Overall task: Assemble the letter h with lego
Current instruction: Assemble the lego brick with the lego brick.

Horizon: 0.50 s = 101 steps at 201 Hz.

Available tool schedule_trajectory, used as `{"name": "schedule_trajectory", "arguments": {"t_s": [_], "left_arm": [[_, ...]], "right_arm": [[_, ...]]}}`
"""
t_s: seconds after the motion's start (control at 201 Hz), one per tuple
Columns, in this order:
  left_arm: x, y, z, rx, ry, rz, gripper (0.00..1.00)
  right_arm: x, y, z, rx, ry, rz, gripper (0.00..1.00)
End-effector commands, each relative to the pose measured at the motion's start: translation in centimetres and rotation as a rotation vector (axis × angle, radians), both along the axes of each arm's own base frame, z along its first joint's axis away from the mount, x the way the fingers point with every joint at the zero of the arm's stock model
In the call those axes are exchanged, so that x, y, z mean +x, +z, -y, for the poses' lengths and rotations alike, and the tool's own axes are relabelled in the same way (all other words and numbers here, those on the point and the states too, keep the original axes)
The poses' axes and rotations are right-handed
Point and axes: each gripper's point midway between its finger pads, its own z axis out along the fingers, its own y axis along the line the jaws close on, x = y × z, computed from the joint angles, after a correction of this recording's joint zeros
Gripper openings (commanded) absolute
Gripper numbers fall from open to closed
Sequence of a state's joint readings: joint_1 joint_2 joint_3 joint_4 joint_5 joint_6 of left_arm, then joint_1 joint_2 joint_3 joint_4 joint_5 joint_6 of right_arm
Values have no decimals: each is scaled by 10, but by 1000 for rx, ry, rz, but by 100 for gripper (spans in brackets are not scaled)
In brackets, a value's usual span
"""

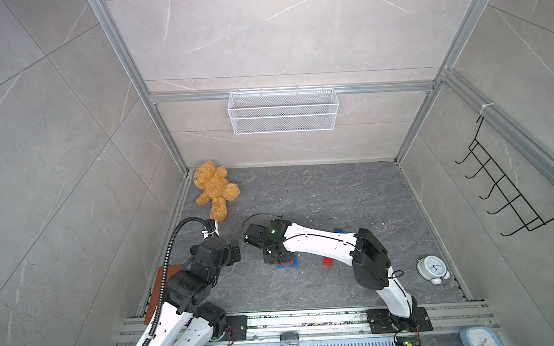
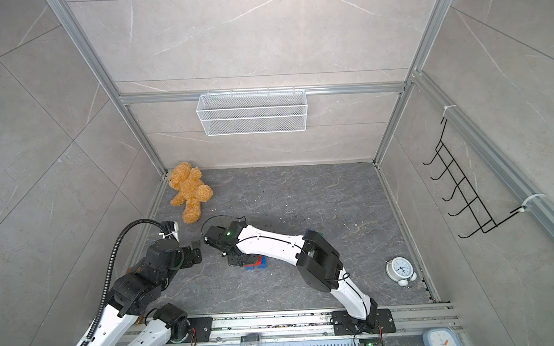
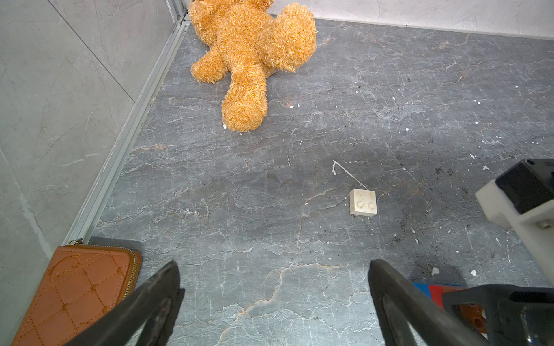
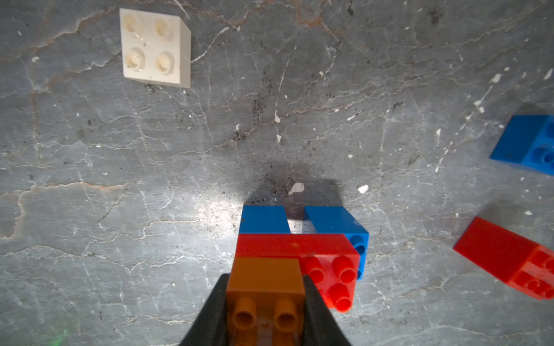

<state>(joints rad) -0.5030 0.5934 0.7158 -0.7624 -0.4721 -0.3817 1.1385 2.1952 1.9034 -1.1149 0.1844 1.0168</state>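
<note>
My right gripper (image 4: pixel 264 280) is shut on a brown lego brick (image 4: pixel 265 269), one finger on each side of it. The brown brick sits on one end of a longer red brick (image 4: pixel 299 247), which spans two blue bricks (image 4: pixel 263 220) standing on the floor with a gap between them. This stack (image 1: pixel 289 263) shows partly under the right wrist in both top views. A white brick (image 4: pixel 154 45) lies apart, also seen in the left wrist view (image 3: pixel 362 202). Loose red (image 4: pixel 506 257) and blue (image 4: pixel 527 143) bricks lie to the side. My left gripper (image 3: pixel 272 269) hangs open over bare floor.
A tan teddy bear (image 1: pixel 215 189) lies in the far left corner. A brown wallet (image 3: pixel 78 290) rests by the left wall. An alarm clock (image 1: pixel 432 268) stands at the right. A wire basket (image 1: pixel 282 111) hangs on the back wall and a hook rack (image 1: pixel 501 189) on the right wall.
</note>
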Motion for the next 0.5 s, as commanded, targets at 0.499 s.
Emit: {"name": "schedule_trajectory", "arguments": {"t_s": [0.499], "left_arm": [[3,18,-3,-18,27,40,99]], "right_arm": [[-18,-38,12,-92,33,-105,44]]}}
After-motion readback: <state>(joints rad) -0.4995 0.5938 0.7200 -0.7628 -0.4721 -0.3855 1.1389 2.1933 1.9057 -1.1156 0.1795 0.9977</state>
